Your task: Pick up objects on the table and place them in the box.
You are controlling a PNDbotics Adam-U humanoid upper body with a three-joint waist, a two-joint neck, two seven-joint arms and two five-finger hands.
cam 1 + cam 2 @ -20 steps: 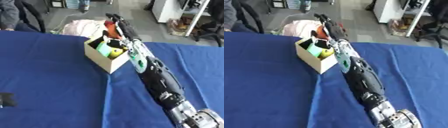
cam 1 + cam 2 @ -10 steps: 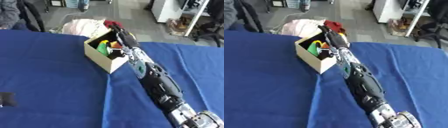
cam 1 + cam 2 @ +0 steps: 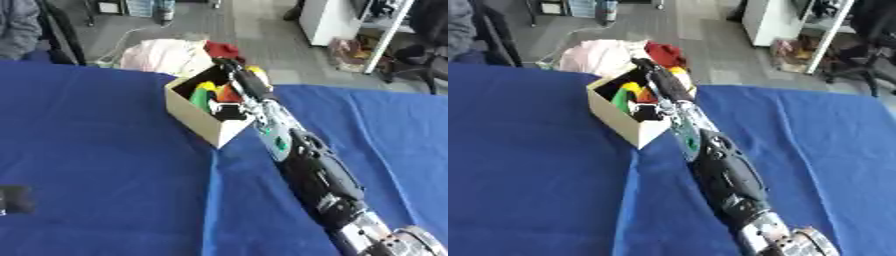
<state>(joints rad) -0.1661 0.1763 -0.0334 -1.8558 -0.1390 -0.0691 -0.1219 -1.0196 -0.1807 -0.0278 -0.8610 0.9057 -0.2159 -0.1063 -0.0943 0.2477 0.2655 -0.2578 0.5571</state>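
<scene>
- The right robot hand (image 3: 229,70) reaches over the far rim of the open cardboard box (image 3: 199,123), at the end of a long black and silver arm (image 3: 306,165) that stretches across the table from the lower right.
- Whether its fingers are spread, pressed together or curled round something cannot be told; they are dark and narrow against the box's dark inside.
- A red, soft-looking object (image 3: 224,50) shows just beyond the fingertips at the far corner of the box, and a yellow patch (image 3: 255,71) lies beside the hand; whether the hand touches either is unclear.
- Inside the box lie bright things already gathered: a green and yellow shape (image 3: 202,95) and an orange one (image 3: 229,94).
- Judged from this, the step in hand is the drop into the box. To do it well, the hand should be fully over the opening before the fingers let go, and the forearm should stay off the near corner so the light box is not pushed along the blue cloth of the table (image 3: 96,150).
- The small dark shape well apart at the left edge of the table is the left robot hand.
- The left robot hand shows only in the left eye view.
</scene>
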